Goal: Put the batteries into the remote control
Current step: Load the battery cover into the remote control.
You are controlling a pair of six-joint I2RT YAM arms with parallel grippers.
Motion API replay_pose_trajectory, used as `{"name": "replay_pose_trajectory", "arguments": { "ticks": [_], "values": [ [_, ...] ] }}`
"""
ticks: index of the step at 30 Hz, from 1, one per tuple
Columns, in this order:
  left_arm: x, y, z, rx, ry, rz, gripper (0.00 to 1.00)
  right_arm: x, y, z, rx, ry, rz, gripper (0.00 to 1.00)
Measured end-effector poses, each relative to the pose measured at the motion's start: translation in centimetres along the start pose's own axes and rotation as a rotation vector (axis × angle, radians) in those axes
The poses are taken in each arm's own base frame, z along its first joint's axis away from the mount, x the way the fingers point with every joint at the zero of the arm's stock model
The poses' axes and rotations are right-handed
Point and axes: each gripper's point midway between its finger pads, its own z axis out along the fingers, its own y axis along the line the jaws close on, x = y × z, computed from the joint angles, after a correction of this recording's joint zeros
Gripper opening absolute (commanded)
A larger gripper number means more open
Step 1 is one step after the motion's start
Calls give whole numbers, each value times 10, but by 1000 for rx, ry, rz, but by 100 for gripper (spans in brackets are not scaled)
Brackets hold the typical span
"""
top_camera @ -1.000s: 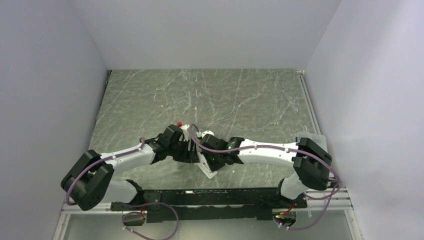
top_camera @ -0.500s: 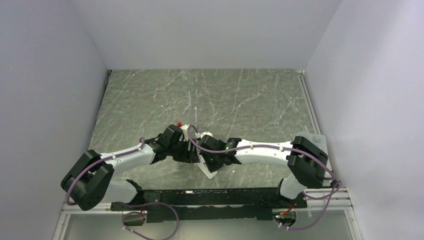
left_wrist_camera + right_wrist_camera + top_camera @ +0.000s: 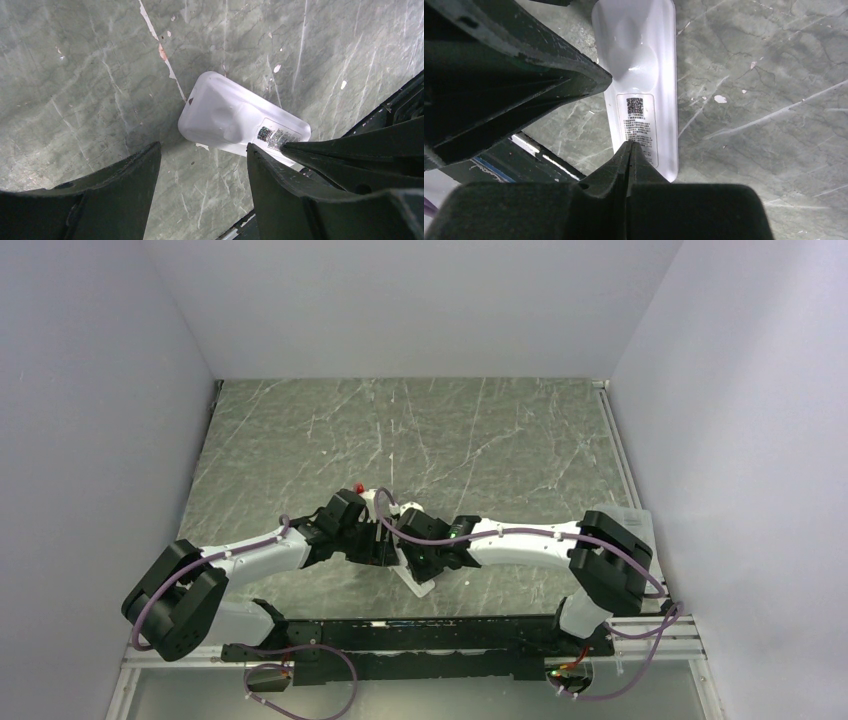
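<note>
Close to the arm bases, at the near middle of the table point(image 3: 480, 430), the remote point(image 3: 644, 60) lies flat with its back up, one end pointing toward the bases. A printed label point(image 3: 636, 120) and a shallow dimple point(image 3: 634, 30) show on it, but no open recess, so the cover seems to be on. The right gripper point(image 3: 629, 147) is clenched with nothing between its fingers. Its joined tips come down as one point on the label end, probably to push or slide the back cover rather than to grasp. The left gripper point(image 3: 204, 150) is released, its jaws standing apart just above the remote. One finger point(image 3: 524, 75) sits right beside the remote's long edge, seemingly as a stop so the remote cannot skid under the right arm's push. Whether that finger touches the edge I cannot tell. The batteries are nowhere in view, so loading looks some way off and the compartment probably has to open first. Farther out, just beyond the left wrist, there is a red speck point(image 3: 359, 485), too small to identify.
</note>
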Motion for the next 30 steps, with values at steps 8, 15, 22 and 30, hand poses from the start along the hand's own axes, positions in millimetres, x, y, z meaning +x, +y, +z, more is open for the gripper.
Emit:
{"name": "replay_pose_trajectory", "arguments": {
  "ticks": [8,15,22,30],
  "values": [
    [0,0,0,0,0,0,69,-3,0,0,2,-7,8,0],
    [0,0,0,0,0,0,69,-4,-7,-2,36,-6,10,7],
    [0,0,-1,0,-1,0,71,-13,-15,-11,72,-32,17,23],
    [4,8,-16,-67,3,-12,82,-41,-19,-41,67,-149,35,43]
  ]
}}
